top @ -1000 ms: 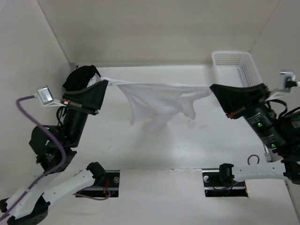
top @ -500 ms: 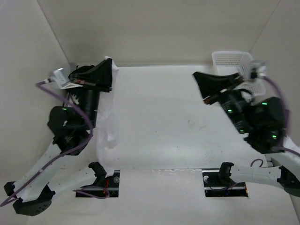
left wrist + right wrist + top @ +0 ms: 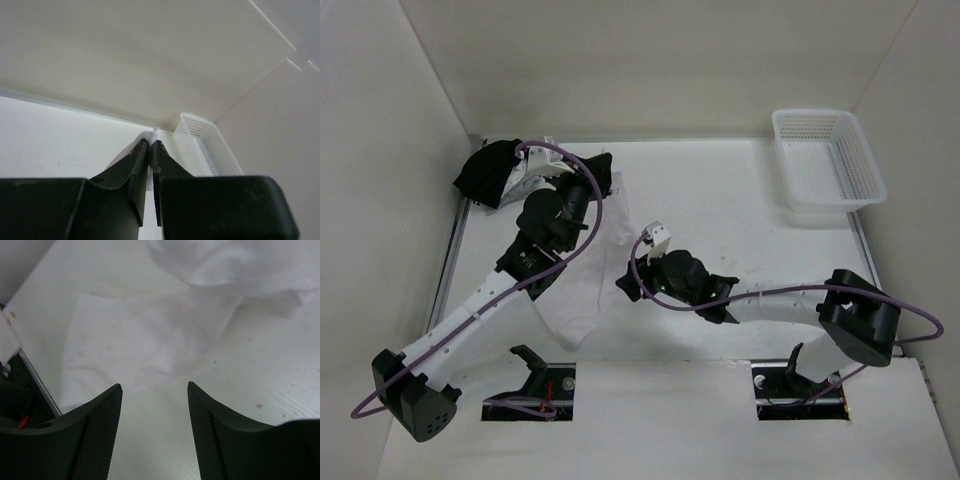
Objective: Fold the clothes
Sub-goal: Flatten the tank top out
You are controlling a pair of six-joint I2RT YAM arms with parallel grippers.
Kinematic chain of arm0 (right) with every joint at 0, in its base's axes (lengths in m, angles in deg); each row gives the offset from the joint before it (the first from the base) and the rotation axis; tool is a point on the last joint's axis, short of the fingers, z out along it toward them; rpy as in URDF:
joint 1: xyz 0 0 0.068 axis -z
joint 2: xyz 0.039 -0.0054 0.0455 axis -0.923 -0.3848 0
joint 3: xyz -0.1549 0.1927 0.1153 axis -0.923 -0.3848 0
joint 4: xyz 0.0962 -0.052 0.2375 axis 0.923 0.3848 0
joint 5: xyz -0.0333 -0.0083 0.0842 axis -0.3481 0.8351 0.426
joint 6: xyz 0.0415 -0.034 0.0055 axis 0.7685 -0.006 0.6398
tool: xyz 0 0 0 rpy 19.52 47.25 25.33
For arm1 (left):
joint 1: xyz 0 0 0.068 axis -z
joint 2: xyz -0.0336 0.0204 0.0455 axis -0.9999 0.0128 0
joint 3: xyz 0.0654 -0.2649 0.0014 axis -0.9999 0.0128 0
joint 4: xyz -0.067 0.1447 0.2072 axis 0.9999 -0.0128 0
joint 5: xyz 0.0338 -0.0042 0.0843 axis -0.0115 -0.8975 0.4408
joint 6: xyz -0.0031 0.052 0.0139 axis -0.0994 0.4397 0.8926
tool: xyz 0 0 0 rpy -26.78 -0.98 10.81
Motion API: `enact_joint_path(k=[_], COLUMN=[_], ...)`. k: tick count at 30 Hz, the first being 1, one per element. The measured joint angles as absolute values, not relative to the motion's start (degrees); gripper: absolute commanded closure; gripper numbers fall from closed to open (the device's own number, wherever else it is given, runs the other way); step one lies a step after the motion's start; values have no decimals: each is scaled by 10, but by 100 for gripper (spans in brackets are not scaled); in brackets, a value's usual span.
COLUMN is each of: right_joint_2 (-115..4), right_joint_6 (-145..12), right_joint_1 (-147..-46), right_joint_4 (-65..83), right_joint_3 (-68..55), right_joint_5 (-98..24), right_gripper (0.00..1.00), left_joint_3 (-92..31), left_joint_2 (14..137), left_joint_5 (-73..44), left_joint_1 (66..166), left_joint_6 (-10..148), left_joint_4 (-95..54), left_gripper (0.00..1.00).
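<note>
The left hand (image 3: 151, 144) is pinched together on a corner of the thin, wrinkled white cloth garment (image 3: 575, 300), which drapes from it onto the left side of the white counter (image 3: 750, 210). The right hand (image 3: 155, 390) hangs low beside the garment's right edge, its fingers spread wide apart.

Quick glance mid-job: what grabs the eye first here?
The white garment trails across the left side of the table, one end pinched in the shut left gripper. The right gripper hovers open, low by its edge. A black bundle sits in the far left corner, a white basket far right.
</note>
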State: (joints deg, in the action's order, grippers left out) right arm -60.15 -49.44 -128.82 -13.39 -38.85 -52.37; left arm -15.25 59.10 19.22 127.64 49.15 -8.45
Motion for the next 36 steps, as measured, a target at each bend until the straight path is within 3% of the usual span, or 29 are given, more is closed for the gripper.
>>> enact_joint_path(k=[9,19,31,34,36], right_joint_2=[-607,-654,-668,-679,-690], right_joint_6=[-498,-510,-527,-534,-540], right_joint_1=[-1228,-1220,-1232,-1236,-1237], right_joint_4=[-202,-194,-154,-143,-143], right_joint_3=[-376,-282,-264,-229,-202], right_joint_5=[-526,-499,-472,-474,-475], right_gripper=[38,37,35,43,62], left_joint_3=[-152,-133,-130,-127,-125], left_joint_2=[558,546,547,547,547], left_joint_5=[170,142,123,121,121], left_joint_1=[1275,1245,1238,1243,1243], left_joint_6=[476,460,435,431,429], left_joint_4=[-88,-89,-88,-89,-89], left_gripper=[96,96,96,96,96])
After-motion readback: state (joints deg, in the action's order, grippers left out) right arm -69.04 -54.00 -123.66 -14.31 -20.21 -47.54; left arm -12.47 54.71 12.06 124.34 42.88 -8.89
